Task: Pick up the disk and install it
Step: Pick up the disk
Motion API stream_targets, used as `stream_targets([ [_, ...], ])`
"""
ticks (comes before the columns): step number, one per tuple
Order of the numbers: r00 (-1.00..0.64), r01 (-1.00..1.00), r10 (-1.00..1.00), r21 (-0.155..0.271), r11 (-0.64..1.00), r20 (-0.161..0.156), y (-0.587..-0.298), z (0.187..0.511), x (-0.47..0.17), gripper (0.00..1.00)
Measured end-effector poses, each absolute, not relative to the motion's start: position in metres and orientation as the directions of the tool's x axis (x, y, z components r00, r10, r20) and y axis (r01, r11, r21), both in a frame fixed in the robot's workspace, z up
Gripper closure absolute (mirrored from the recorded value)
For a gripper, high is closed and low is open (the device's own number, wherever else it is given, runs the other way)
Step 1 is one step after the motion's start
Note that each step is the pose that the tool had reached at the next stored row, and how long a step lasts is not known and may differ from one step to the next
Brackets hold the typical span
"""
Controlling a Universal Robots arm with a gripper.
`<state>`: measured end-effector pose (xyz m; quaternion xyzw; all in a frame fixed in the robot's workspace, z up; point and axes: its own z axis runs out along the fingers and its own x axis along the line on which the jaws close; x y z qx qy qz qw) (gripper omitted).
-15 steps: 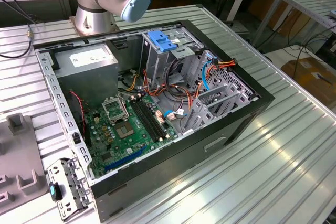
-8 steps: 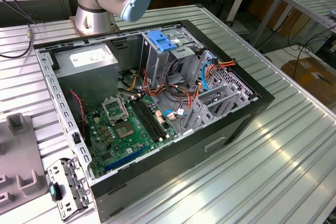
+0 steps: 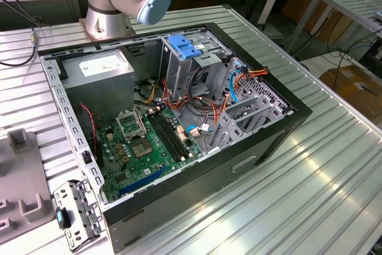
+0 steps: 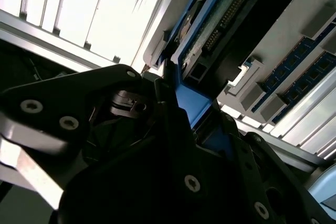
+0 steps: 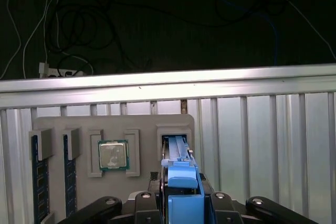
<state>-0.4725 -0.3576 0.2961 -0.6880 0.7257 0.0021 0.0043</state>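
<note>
The disk [image 5: 176,148] stands on edge in a slot of the grey holder tray [image 5: 142,121], with its blue side rail uppermost. My gripper [image 5: 184,205] is directly over it, the black fingers [image 5: 152,203] pressed against both sides of the blue rail. In the second wrist view the disk [image 4: 220,22] shows its green circuit board, and the gripper [image 4: 191,114] clamps the blue rail from both sides. The disk's lower end still sits inside the slot.
The tray also holds a processor chip [image 5: 113,156] and memory sticks [image 5: 39,182]. In the exterior view stands the open computer case [image 3: 262,141], with a metal drive cage topped by a blue tab [image 3: 182,46], a grey power supply [image 3: 98,67], the motherboard [image 3: 149,141] and loose cables.
</note>
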Motion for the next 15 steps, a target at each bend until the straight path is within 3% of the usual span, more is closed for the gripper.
stream_targets([
  [15,-0.053,-0.999,-0.999,-0.003,0.053,-0.009,-0.3576,0.296,-0.4725,0.63],
])
